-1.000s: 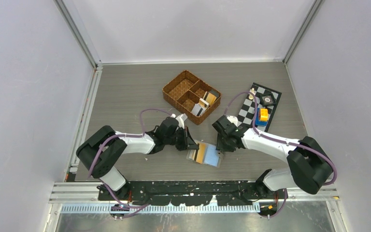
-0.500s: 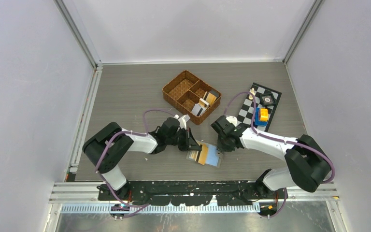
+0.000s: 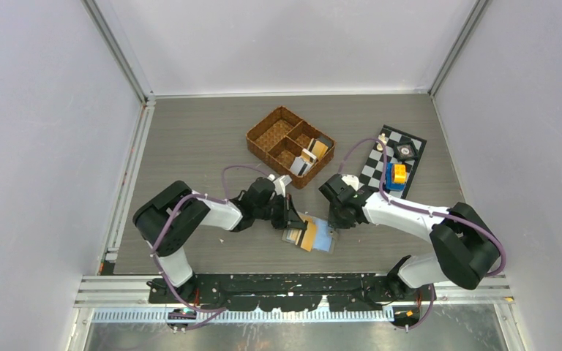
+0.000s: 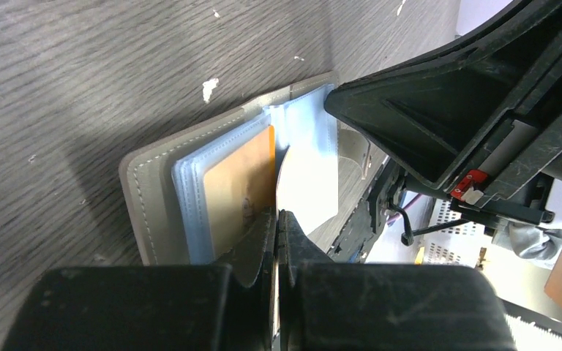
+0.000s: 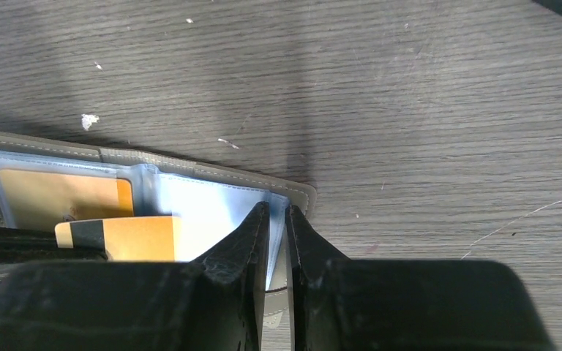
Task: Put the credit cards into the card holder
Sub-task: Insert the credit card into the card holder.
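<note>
No text, brand or number is showing clearly enough to read. The orange card point(image 4: 238, 197) sitting inside the card holder point(image 4: 146, 190) is carrying faint marks near its lower end, possibly embossed digits, but they are blurring out. The striped card point(image 5: 117, 235) over the card holder and the red tag point(image 4: 467, 183) beside it are staying illegible.

Colour notes: card holder and surroundings.
Card holder point(image 5: 212, 170): grey-olive cover, pale stitching, clear light-blue sleeves. Sleeved card point(image 5: 62, 196): plain orange-gold. Striped card point(image 5: 128, 238): orange-gold, dark stripe at one end. Bench point(image 3: 190, 146): grey wood grain, white flecks. Basket point(image 3: 264, 121): brown wicker. Mat point(image 3: 369, 170): black-and-white checks. Block point(image 3: 397, 175): blue and yellow.
</note>
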`<state>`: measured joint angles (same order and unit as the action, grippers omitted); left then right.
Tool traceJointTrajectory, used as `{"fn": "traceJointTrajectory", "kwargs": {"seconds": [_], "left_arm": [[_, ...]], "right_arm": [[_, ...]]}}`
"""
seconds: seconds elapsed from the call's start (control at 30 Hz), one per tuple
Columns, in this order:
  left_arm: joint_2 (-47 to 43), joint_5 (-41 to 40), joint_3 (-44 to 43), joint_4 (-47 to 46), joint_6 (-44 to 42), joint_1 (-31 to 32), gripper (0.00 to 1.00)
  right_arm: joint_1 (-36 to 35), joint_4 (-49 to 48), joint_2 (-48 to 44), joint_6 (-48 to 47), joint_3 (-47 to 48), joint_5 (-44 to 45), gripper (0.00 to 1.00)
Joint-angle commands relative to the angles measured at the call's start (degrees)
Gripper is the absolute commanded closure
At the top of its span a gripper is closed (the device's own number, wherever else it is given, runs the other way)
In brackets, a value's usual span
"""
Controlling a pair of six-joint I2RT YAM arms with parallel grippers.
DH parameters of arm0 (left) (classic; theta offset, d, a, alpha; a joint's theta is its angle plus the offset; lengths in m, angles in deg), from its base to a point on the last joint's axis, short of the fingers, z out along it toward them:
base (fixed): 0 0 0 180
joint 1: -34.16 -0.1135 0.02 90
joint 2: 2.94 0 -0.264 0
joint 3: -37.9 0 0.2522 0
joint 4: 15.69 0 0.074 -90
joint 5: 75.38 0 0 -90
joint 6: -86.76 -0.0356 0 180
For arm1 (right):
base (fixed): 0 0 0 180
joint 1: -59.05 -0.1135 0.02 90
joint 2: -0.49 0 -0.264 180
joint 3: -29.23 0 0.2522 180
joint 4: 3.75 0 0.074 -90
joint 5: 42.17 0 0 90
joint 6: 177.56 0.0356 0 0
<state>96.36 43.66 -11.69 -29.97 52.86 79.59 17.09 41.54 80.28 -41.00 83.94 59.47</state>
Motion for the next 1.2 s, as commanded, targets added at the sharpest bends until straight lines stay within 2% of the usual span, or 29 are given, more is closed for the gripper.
{"fn": "traceJointTrajectory", "kwargs": {"seconds": [0.0,0.67,1.17], "left_arm": [[1.3,-0.9,-1.3,-0.5,-3.7,0.1,1.00],[5.4,-0.3,-3.0,-3.5,-6.5,-1.9,1.00],[7.6,2.3,-5.7,-2.3,-9.9,-2.9,1.00]], "right_arm": [[-0.5,-0.3,0.4,0.8,1.4,2.1,0.82],[-1.9,-0.3,1.7,1.2,2.0,2.2,0.85],[-2.4,-0.3,2.4,1.5,2.1,2.5,0.87]]}}
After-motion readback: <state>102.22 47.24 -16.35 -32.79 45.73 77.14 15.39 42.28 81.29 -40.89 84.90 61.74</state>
